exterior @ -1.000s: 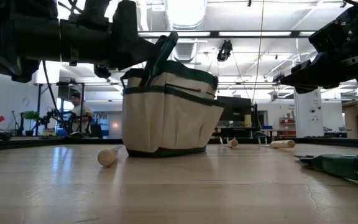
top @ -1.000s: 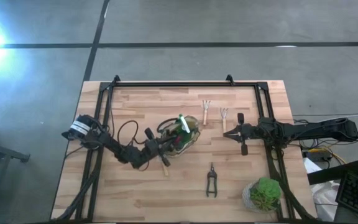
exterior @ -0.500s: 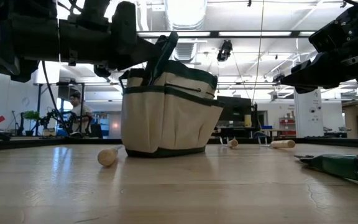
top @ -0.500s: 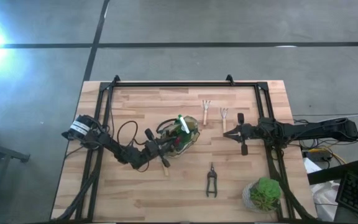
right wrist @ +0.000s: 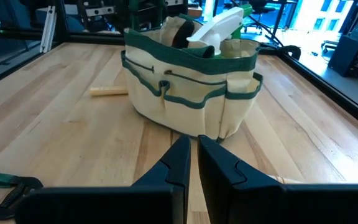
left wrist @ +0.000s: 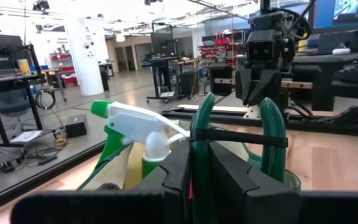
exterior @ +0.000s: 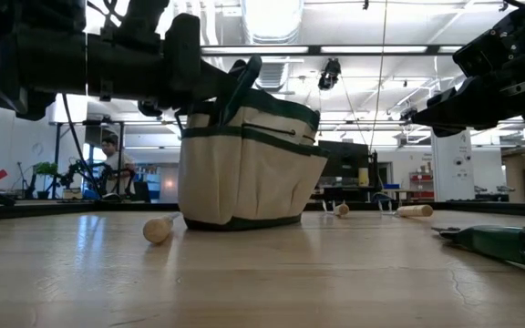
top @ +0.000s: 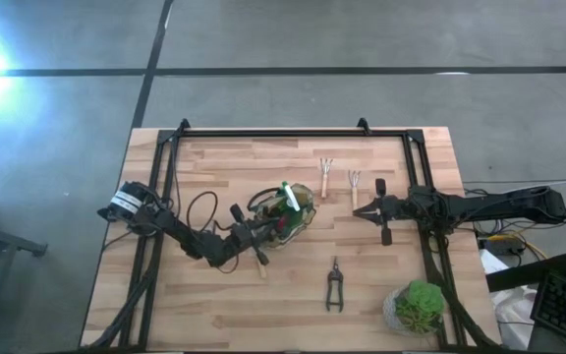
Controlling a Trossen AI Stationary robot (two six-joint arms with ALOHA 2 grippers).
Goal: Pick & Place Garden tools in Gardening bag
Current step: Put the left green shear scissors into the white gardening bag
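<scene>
The khaki gardening bag stands upright at the table's middle, with a green spray bottle and other tools inside. My left gripper reaches in level over the bag's left rim, shut on a green-handled pruner that sticks up out of the bag. A wooden handle lies on the table beside the bag, under my left arm. Two wooden-handled forks lie beyond the bag, and another pruner lies toward the near edge. My right gripper hangs shut, right of the bag and above the table. My left gripper pinches one green handle of the pruner between its two fingers, coming level from the table's left. The fingers lie across the handle. The pruner stands nearly upright with its handles up and its lower part hidden inside the bag.
A bushy potted plant stands at the near right corner. A black frame runs along the table's left, far and right edges. Bare wood lies near the front edge, left of the pruner on the table.
My left gripper has tipped slightly over the bag, and the free end of the pruner's handle now stands a little lower against the bag's rim. My right arm has kept still.
</scene>
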